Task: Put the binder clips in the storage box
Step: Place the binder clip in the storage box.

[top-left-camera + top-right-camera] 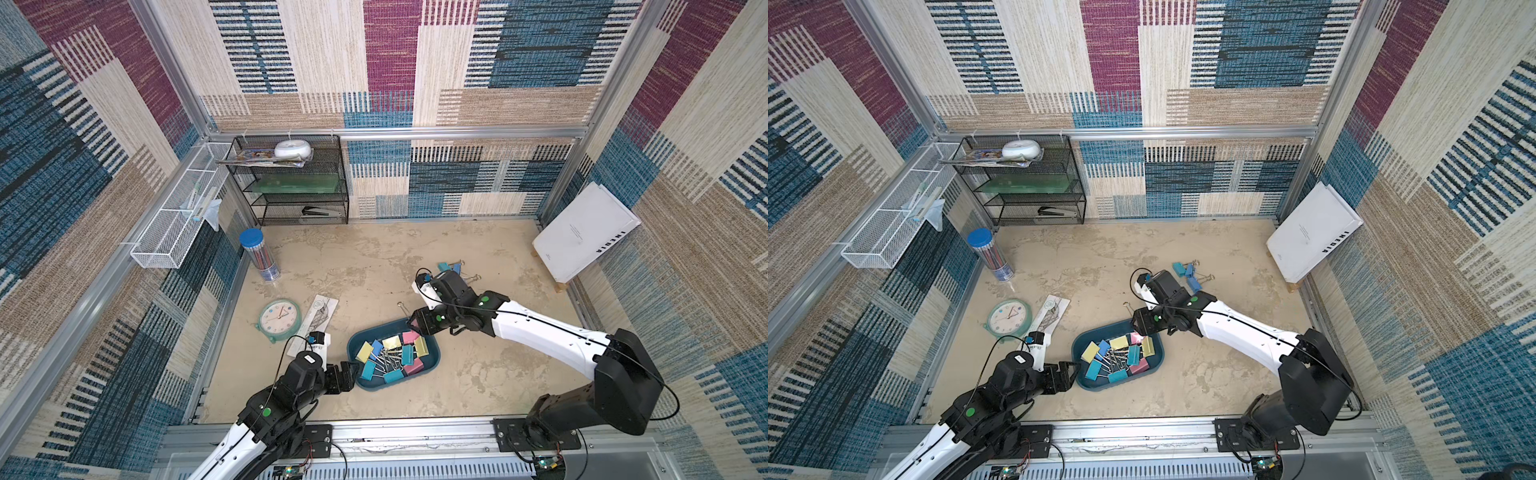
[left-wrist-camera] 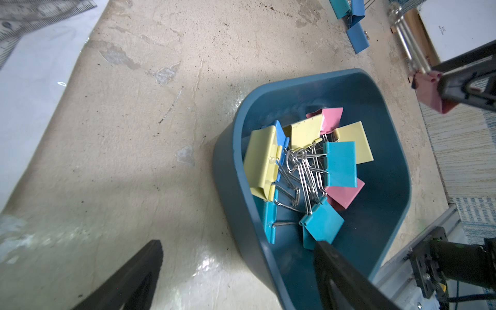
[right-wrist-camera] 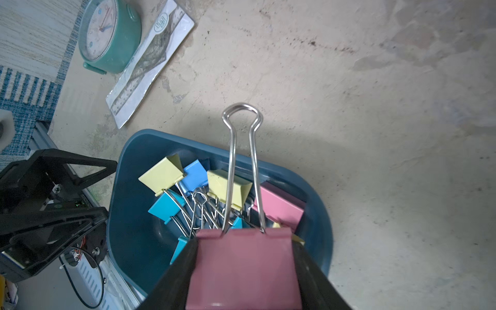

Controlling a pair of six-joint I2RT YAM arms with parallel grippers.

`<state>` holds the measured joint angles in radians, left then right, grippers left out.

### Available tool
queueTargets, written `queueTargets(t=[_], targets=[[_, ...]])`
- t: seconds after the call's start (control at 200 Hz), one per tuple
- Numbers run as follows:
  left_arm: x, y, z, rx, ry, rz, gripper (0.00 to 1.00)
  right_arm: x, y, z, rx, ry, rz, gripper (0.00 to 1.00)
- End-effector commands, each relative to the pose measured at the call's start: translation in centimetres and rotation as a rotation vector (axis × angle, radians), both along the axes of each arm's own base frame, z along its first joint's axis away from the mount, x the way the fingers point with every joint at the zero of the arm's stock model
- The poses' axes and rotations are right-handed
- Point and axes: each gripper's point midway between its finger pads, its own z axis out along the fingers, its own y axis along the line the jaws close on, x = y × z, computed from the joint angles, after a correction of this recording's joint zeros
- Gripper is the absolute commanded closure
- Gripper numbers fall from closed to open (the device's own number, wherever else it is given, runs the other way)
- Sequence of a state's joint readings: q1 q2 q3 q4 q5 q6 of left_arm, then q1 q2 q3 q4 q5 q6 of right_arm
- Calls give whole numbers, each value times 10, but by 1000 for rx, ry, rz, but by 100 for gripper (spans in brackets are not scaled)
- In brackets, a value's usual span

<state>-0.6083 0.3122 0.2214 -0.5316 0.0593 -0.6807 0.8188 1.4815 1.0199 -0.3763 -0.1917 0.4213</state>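
The storage box is a dark teal tub near the table's front middle. Several binder clips in yellow, pink, blue and teal lie heaped inside it. My right gripper hangs over the box's far right corner, shut on a pink binder clip with its silver handle pointing away. My left gripper is open at the box's near left rim, neither finger inside. A few blue clips lie loose behind the right arm.
A teal round clock and a packaged ruler lie left of the box. A pencil tube stands further back left. A black mesh rack and white wire basket line the back left. A white book leans at the right wall.
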Motion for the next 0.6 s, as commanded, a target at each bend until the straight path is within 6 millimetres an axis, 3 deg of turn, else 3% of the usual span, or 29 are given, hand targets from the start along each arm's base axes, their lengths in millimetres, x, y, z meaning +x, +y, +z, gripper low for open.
queueTargets(t=[0.0, 0.155, 0.306, 0.426, 0.596], targets=[[1, -1, 1, -4, -7, -4, 8, -16, 24, 0, 8, 51, 9, 51], [1, -1, 1, -6, -7, -5, 8, -39, 53, -20, -41, 107, 66, 50], [1, -1, 1, -6, -8, -5, 8, -62, 58, -48, -105, 162, 93, 49], [1, -1, 1, -7, -8, -5, 8, -69, 55, -57, -122, 178, 82, 47], [1, -1, 1, -6, -10, -5, 8, -69, 53, -57, -149, 157, 75, 26]])
